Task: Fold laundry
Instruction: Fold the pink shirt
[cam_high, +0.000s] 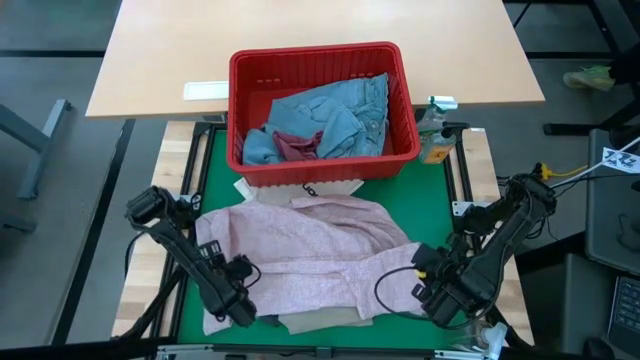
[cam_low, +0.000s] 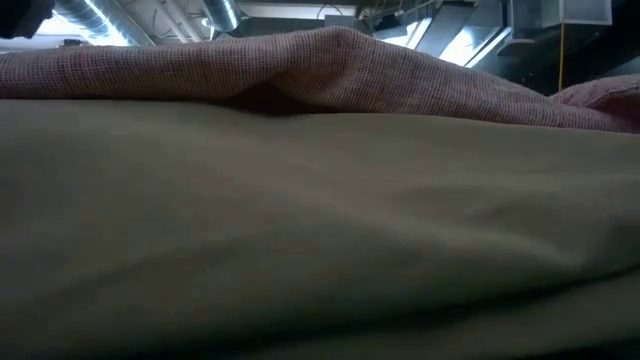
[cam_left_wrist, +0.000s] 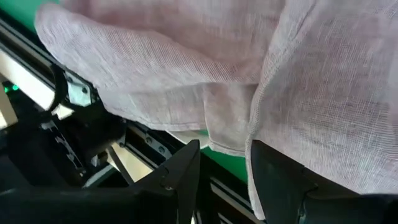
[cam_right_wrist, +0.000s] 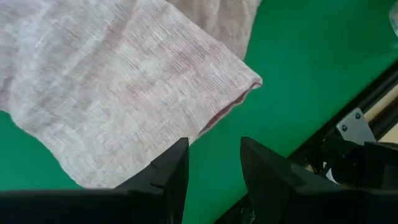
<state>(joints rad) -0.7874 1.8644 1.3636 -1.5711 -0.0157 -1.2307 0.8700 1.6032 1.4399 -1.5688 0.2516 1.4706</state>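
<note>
arms: two, dark, jointed, boxy black links
left gripper (cam_high: 238, 308): black, two flat fingers (cam_left_wrist: 180, 177) with angled tips
right gripper (cam_high: 432, 300): black, two matte wedge-shaped fingers (cam_right_wrist: 169, 174)
cables: black loops along both forearms; yellow wire near right arm's base
</note>
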